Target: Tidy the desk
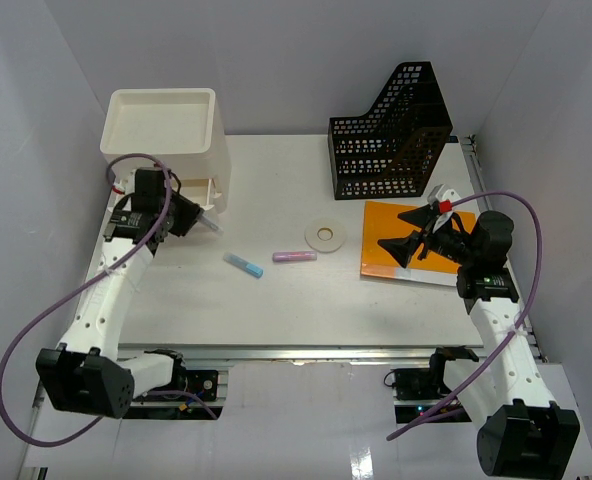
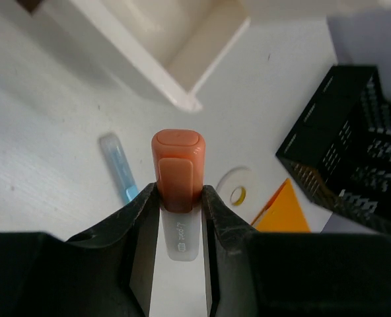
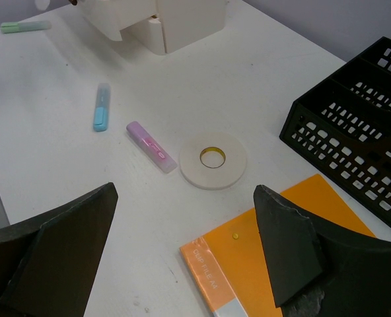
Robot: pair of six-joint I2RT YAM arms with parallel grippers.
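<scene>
- Metal rail (image 1: 306, 352) along near edge of desk (image 1: 276, 305), by the arm bases. Desk flat, walled in white, long axis left to right in top view.
- Right gripper (image 1: 406, 232) spread wide, holding nothing, hovering over orange A4 file (image 3: 275, 251) on right side of desk.
- Left gripper (image 2: 180, 198) pinching orange highlighter (image 2: 177, 165) near base of cap. Cap pointing away from fingers toward white drawer box (image 1: 166, 140), long axis in line with fingers.
- Loose mid-desk: blue highlighter (image 1: 243, 264), pink highlighter (image 1: 294, 257), tape roll (image 1: 325, 234).
- Likely step: carrying orange highlighter to open drawer (image 2: 182, 39). Next move calls for lining up over drawer, then letting go.
- Black mesh file holder (image 1: 391, 135) at far right, probable home for the file.
</scene>
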